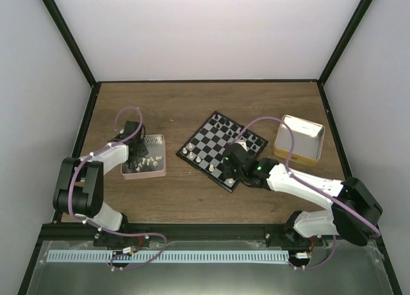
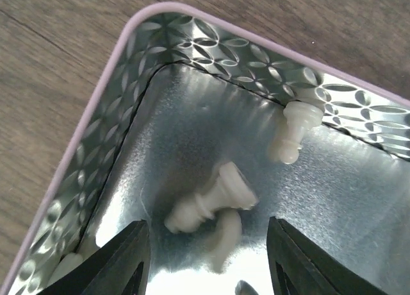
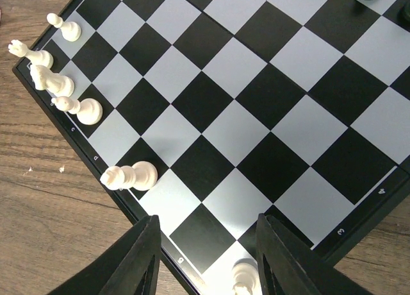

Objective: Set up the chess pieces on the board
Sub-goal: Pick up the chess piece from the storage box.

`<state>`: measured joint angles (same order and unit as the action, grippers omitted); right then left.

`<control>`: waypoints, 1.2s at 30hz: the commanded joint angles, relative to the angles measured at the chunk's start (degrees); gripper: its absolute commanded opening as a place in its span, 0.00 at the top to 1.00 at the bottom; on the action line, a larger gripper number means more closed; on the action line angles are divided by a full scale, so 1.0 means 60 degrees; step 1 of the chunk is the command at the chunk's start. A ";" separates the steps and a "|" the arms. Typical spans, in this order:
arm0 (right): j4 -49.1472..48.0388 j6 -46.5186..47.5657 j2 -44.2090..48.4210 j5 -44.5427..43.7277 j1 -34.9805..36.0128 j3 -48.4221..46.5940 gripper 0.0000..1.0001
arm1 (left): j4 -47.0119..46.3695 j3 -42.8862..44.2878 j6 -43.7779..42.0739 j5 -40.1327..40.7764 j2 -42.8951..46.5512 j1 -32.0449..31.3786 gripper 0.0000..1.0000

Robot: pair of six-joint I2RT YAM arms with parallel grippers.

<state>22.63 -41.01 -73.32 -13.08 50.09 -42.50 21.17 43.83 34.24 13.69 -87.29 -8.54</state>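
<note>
Reaches into the pink tray (image 1: 144, 175) at the left of the desk (image 1: 186, 109) with the left pincer (image 2: 206, 223), jaws parted and gripping nothing, just above cream-white chess pieces (image 2: 211, 202) lying toppled on the silvery floor. Hovers with the right pincer (image 3: 206, 218) over the near corner of the board (image 3: 256, 115), jaws likewise apart and empty, one white piece on the board between them. Shows five more white pieces along one board edge, black ones at the far end. Finds the board mid-desk, between tray and tan box (image 1: 296, 155).
</note>
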 commanded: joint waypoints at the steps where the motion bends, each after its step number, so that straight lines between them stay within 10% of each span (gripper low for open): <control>1: -0.0017 0.0002 0.0078 -0.0256 0.0090 -0.0348 0.58 | -0.0386 0.0326 -0.0537 -0.0036 -0.0419 0.0163 0.48; 36: -0.0039 0.0125 -0.0307 -0.0120 0.0083 -0.0684 0.60 | -0.0441 0.0846 -0.0181 -0.0352 -0.1008 0.0317 0.48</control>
<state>22.57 -40.56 -75.05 -13.06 50.09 -44.47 17.89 48.07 31.55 12.23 -93.54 -6.72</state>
